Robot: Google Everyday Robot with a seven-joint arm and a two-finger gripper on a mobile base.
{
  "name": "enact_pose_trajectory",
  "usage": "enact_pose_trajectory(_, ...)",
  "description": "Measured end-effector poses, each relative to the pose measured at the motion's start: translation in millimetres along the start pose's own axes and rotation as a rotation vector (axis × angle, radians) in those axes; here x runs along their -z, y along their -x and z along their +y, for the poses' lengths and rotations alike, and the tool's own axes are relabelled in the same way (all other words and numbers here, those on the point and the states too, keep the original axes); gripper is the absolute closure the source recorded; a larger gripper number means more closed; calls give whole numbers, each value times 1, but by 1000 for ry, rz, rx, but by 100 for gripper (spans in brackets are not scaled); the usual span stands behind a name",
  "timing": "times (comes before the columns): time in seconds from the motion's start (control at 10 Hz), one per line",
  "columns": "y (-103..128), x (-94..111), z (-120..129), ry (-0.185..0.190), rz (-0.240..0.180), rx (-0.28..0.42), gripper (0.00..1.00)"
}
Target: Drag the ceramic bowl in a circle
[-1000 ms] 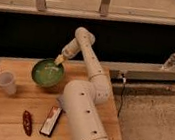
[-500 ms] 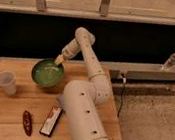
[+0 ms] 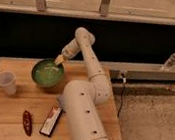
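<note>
The gripper has its fingers drawn together and its tip down on the far right rim of the ceramic bowl. Whether the rim is pinched between them I cannot tell. From the gripper, the bowl's body lies to the near left, so a circular drag would likely lead the bowl round from that edge. The bowl rests on the far part of the wooden table. A plastic cup stands near its left side and might be struck. A red pepper and a dark packet lie nearer.
</note>
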Motion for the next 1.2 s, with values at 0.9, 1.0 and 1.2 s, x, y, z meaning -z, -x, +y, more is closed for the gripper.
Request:
enact_pose_trajectory(0.9,114,10,-71,-4,-24,45,100)
enact_pose_trajectory(1.0,121,11,-71,-10,-15,44,100)
enact_pose_trajectory(1.2,121,10,-71,-13,-13,46,100)
